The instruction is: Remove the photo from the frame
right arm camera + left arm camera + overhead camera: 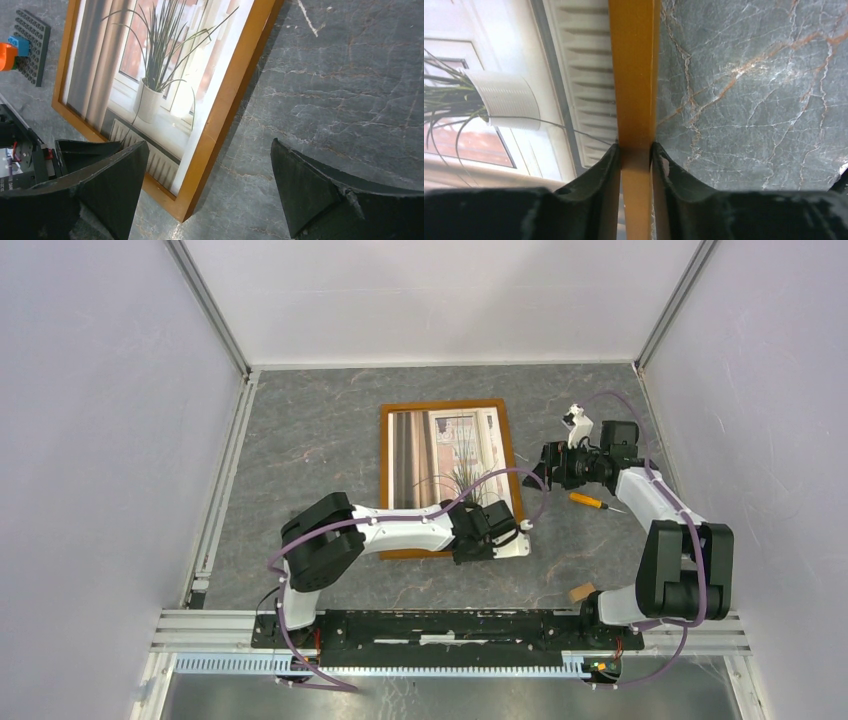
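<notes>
The left gripper (pixel 635 150) is seen pressed together on the frame (pixel 634 75). One finger is laid against the inner side of the narrow orange-brown rail, the other against its outer side, and both are touching wood. The pinch is taken at about 6 o'clock on the frame in the top view, near the middle of its near rail.

The right gripper (pixel 210 145) is held spread wide and empty at roughly 3 o'clock of the frame, just off the rail.

The frame is laid flat and face up on the marbled grey table (pixel 300 440), with the photo (pixel 440 460) inside it and its potted plant and striped curtains in plain sight.

The rail is judged stiff, and its smooth finish probably slippery, so a single mid-rail hold is likely to let the frame swing or slide. A second hold on the 3 o'clock rail would steady it. A sheen across the picture suggests glazing, so bumps should be avoided. The print itself is judged thin and easily creased, best reached from the back once the frame is turned over.

As for room, open table is seen at 9 o'clock and 12 o'clock of the frame. An orange-handled screwdriver (pixel 590 502) lies at 4 o'clock, close to the right arm. A small grey studded plate (pixel 32 45) carrying an orange block is glimpsed beyond the far rail in the right wrist view.
</notes>
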`<state>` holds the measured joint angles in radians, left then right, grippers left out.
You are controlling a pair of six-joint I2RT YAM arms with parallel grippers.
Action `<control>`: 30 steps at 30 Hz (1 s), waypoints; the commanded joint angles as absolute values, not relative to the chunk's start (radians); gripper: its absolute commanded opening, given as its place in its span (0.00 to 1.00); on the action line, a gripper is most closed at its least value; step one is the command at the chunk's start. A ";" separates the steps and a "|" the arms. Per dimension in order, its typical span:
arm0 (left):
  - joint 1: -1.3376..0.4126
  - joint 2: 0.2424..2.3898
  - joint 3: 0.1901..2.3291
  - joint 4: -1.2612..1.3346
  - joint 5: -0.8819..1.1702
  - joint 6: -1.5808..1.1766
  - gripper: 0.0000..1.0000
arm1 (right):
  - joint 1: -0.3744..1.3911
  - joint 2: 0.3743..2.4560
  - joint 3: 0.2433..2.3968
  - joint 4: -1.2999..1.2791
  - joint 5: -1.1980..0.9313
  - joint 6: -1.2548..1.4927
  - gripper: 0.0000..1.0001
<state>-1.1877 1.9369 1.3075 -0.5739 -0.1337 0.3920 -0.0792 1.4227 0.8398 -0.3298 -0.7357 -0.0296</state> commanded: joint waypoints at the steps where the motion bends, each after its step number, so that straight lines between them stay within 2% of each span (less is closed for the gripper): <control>1: -1.194 1.937 1.355 -0.606 -0.116 0.345 0.24 | -0.081 1.438 0.806 -0.279 -0.811 -0.002 0.98; 5: -1.194 1.833 1.344 -0.606 -0.083 0.333 0.03 | -0.081 1.461 0.771 -0.252 -0.889 0.050 0.98; 13: -1.190 1.668 1.265 -0.560 -0.087 0.350 0.02 | -0.081 1.470 0.660 -0.107 -0.967 0.210 0.98; 22: -1.189 1.624 1.228 -0.514 -0.045 0.391 0.02 | -0.075 1.568 0.523 0.292 -1.122 0.612 0.98; 30: -1.188 1.575 1.150 -0.432 -0.007 0.428 0.02 | -0.023 1.671 0.511 0.492 -1.165 0.801 0.98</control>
